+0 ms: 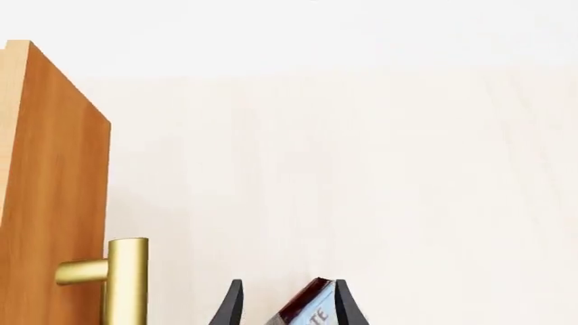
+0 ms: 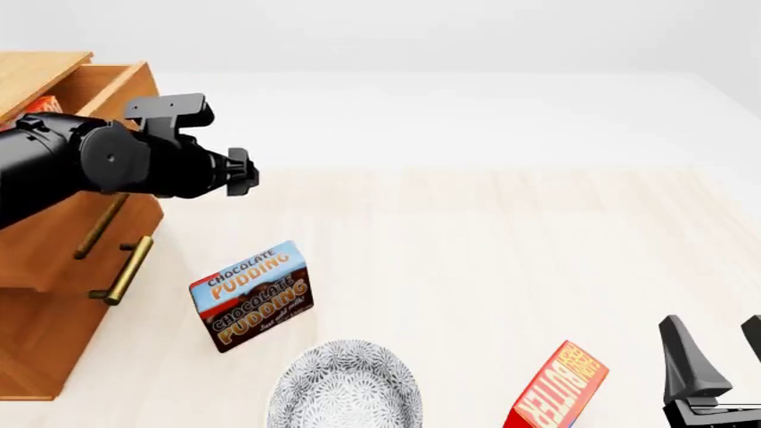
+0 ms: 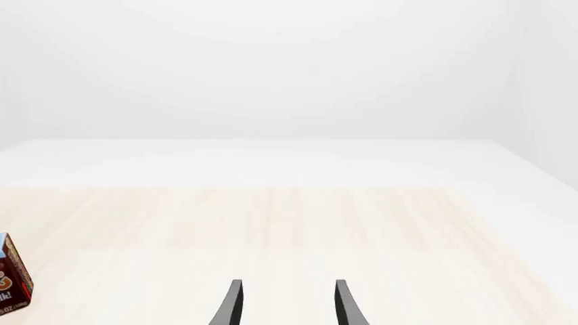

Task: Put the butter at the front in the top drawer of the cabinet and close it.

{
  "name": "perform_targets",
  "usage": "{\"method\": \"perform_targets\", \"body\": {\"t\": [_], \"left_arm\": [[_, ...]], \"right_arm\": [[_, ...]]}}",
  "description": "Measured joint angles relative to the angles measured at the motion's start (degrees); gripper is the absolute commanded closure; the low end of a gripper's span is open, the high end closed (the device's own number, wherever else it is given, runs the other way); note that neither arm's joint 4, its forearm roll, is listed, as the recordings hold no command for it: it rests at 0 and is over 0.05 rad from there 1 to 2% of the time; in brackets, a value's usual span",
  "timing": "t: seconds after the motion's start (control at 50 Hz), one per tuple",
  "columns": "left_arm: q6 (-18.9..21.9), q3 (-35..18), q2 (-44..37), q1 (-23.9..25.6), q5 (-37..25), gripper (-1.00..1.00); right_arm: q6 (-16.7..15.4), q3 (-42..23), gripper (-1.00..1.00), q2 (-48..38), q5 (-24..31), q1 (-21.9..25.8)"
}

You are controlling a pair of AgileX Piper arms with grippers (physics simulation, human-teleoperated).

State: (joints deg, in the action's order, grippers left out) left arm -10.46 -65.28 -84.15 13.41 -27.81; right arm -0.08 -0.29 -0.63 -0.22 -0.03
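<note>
The cabinet (image 2: 48, 348) stands at the left with its top drawer (image 2: 119, 85) pulled open. A red carton corner (image 2: 45, 102) shows inside the drawer, mostly hidden by my left arm. A butter carton (image 2: 557, 392) stands on the table at the front right. My left gripper (image 2: 241, 171) hangs open and empty just right of the drawer front (image 1: 54, 203) and its brass handle (image 1: 126, 281). In the left wrist view the gripper (image 1: 289, 284) has its fingers apart. My right gripper (image 2: 715, 337) is open and empty, right of the front butter carton; it also shows in the right wrist view (image 3: 287, 284).
A CHOCOLATE PUDDING box (image 2: 249, 296) stands on the table below my left gripper and shows past its fingers in the left wrist view (image 1: 307, 308). A patterned grey plate (image 2: 345, 388) lies at the front centre. Two more brass handles (image 2: 119, 267) sit on the cabinet's lower front.
</note>
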Motion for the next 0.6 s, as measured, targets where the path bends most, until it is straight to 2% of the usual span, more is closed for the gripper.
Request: {"method": "perform_targets", "body": {"t": [0.22,0.6], "left_arm": [[0.5,1.5,1.8,-2.5,-0.2,-1.00],[1.3,0.9,3.5,-7.3,-1.9,-1.00]], "right_arm": [[0.0,0.0,-1.00,0.0,0.0,0.0],[0.0,0.0,-1.00,0.0,0.0,0.0]]}}
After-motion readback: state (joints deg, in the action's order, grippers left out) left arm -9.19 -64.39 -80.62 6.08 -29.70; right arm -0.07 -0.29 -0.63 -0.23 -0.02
